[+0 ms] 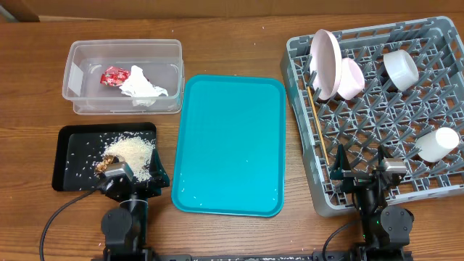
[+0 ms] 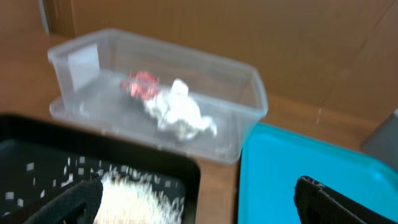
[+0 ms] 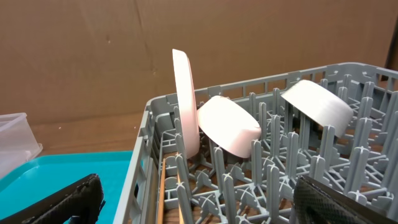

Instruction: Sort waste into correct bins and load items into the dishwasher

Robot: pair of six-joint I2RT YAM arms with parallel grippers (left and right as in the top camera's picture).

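Your left gripper (image 2: pixel 199 186) stands with its jaws spread wide and nothing between them, over the near right corner of the shallow black rectangular tray (image 1: pixel 72 156). In that tray lie the loose white rice grains (image 1: pixel 134 148), heaped toward its right side with strays scattered to the left. The small brown food lump (image 1: pixel 104 166) sits at the heap's near left edge. Behind the tray, the clear plastic rectangular tub (image 1: pixel 125 43) holds the crinkled red foil wrapper (image 1: pixel 114 75) and the crumpled white napkin (image 1: pixel 143 88) side by side, wrapper to the left. The large teal serving tray (image 1: pixel 230 145) lies between these two bins and the square grey plastic dish rack (image 1: pixel 406 119). Your right gripper (image 3: pixel 198 183) is likewise spread wide and holds nothing, hovering at the rack's near edge, toward its left corner. In the rack, the round pale pink plate (image 1: pixel 325 61) stands on edge among the pegs at the far left. A small white bowl (image 1: pixel 353 78) leans just beside it on the right, and a second small white bowl (image 1: pixel 400 69) is tipped among the pegs farther right. The white cup (image 1: pixel 437 143) lies on its side near the right wall. The thin wooden chopsticks (image 1: pixel 317 119) lie along the rack's left wall, running from the plate toward the near edge. All of it rests on a wooden table (image 1: pixel 232 36).
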